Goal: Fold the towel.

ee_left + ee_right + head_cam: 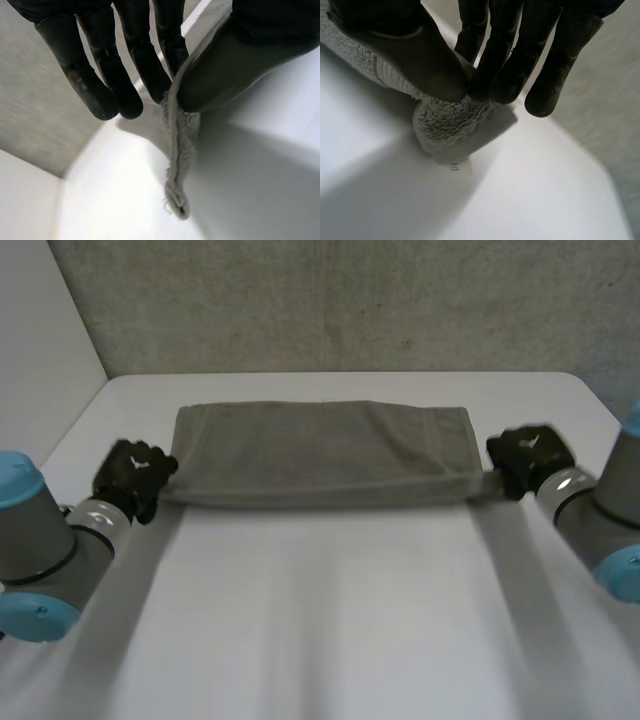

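Two hands hold the towel [320,455] by its near edge, one at each end. The left hand [135,475] pinches the towel's left near corner between thumb and fingers, with a thin edge of pile hanging below the grip. The right hand [530,462] pinches the right near corner the same way, on a thicker, doubled roll of cloth. The towel lies as a long grey band, seemingly folded once, its far edge flat. To fold well, I judge both corners should travel level and together over the towel, keeping the near edge taut so it lands square on the far edge without sagging. Under and around the towel is a smooth white table [320,610]. Beyond the towel stands a grey speckled wall [350,300].
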`<act>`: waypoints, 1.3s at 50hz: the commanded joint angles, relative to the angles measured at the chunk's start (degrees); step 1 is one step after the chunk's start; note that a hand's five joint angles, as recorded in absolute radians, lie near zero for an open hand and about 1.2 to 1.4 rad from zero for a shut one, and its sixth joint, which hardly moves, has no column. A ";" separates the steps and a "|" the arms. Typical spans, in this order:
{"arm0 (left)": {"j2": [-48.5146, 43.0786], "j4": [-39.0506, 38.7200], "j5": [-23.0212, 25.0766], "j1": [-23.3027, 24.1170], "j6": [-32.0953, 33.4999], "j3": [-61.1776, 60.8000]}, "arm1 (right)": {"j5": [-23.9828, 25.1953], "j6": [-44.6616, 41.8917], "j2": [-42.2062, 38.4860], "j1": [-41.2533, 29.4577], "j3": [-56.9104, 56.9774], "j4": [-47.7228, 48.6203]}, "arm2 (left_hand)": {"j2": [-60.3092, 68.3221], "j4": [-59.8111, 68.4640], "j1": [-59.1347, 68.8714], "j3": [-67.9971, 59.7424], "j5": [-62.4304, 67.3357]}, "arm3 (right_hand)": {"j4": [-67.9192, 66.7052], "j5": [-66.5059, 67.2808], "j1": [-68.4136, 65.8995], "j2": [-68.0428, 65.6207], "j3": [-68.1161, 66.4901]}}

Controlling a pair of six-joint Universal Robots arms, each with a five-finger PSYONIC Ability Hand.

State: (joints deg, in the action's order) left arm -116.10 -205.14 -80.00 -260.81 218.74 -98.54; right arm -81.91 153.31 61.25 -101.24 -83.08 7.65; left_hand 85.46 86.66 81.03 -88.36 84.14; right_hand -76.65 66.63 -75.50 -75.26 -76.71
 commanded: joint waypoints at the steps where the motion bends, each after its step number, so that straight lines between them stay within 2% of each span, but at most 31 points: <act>1: 11.25 0.17 -2.79 0.12 8.89 -0.95 | 0.17 2.52 11.97 0.96 0.81 -0.71 | -5.46 -6.66 -1.03 8.36 -14.14 | -3.35 3.37 -4.50 -4.74 -3.29; 6: 16.79 0.88 -2.35 0.21 9.86 -1.04 | 1.58 1.12 16.10 1.04 2.13 -3.96 | -5.46 -6.66 -1.03 8.36 -14.14 | -3.35 3.37 -4.50 -4.74 -3.29; 11: 20.12 4.20 -2.09 0.74 10.39 -6.03 | 2.98 -5.37 18.12 1.84 1.00 -14.57 | -5.46 -6.66 -1.03 8.36 -14.14 | -3.35 3.37 -4.50 -4.74 -3.29; 16: 20.91 7.28 -0.86 0.30 13.10 -11.83 | 3.07 -10.64 18.82 2.19 -4.53 -16.62 | -5.46 -6.66 -1.03 8.36 -14.14 | -3.35 3.37 -4.50 -4.74 -3.29; 22: 23.03 8.79 1.78 -0.58 16.98 -18.62 | 3.69 -12.94 22.51 3.33 -9.64 -16.97 | -5.46 -6.66 -1.03 8.36 -14.14 | -3.35 3.37 -4.50 -4.74 -3.29; 28: 29.53 10.37 4.07 -2.78 18.74 -25.74 | 9.67 -13.12 29.46 8.34 -15.36 -17.93 | -5.46 -6.66 -1.03 8.36 -14.14 | -3.35 3.37 -4.50 -4.74 -3.29; 30: 31.81 10.90 4.68 -2.87 18.56 -26.62 | 13.78 -12.94 32.61 10.00 -16.32 -19.77 | -5.46 -6.66 -1.03 8.36 -14.14 | -3.35 3.37 -4.50 -4.74 -3.29; 36: 34.80 11.16 8.29 -3.57 18.30 -25.12 | 17.49 -13.03 33.24 12.65 -15.45 -20.75 | -5.46 -6.66 -1.03 8.36 -14.14 | -3.35 3.37 -4.50 -4.74 -3.29; 41: 27.51 10.98 9.78 -3.92 18.12 -19.85 | 18.02 -13.38 27.26 12.12 -13.07 -19.52 | -5.46 -6.66 -1.03 8.36 -14.14 | -3.35 3.37 -4.50 -4.74 -3.29; 43: 18.59 11.42 9.17 -2.87 18.30 -14.43 | 16.62 -13.38 19.65 10.46 -8.53 -17.42 | -5.46 -6.66 -1.03 8.36 -14.14 | -3.35 3.37 -4.50 -4.74 -3.29; 44: 18.54 11.42 9.16 -2.87 18.30 -14.40 | 16.61 -13.38 19.61 10.45 -8.50 -17.41 | -5.46 -6.66 -1.03 8.36 -14.14 | -3.35 3.37 -4.50 -4.74 -3.29; 46: 11.20 11.60 8.99 -1.47 18.39 -8.45 | 14.69 -13.56 13.66 8.26 -4.04 -16.44 | -5.46 -6.66 -1.03 8.36 -14.14 | -3.35 3.37 -4.50 -4.74 -3.29; 49: 7.64 11.42 8.73 -0.93 18.47 -5.61 | 13.53 -13.56 10.91 6.85 -1.47 -16.26 | -5.46 -6.66 -1.03 8.36 -14.14 | -3.35 3.37 -4.50 -4.74 -3.29; 54: -4.19 11.51 5.75 0.73 18.12 8.24 | 8.45 -12.59 -0.22 2.72 9.75 -15.22 | -5.46 -6.66 -1.03 8.36 -14.14 | -3.35 3.37 -4.50 -4.74 -3.29; 65: -20.37 11.86 0.91 4.07 16.45 31.98 | 1.67 -10.04 -12.63 -0.62 21.63 -4.59 | -5.46 -6.66 -1.03 8.36 -14.14 | -3.35 3.37 -4.50 -4.74 -3.29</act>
State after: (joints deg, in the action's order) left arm -128.90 -193.51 -76.76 -258.09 236.04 -78.04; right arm -77.60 142.14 54.16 -100.90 -66.37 -2.89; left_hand 86.28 86.67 81.03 -88.60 84.11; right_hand -76.65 66.85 -76.01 -75.26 -76.71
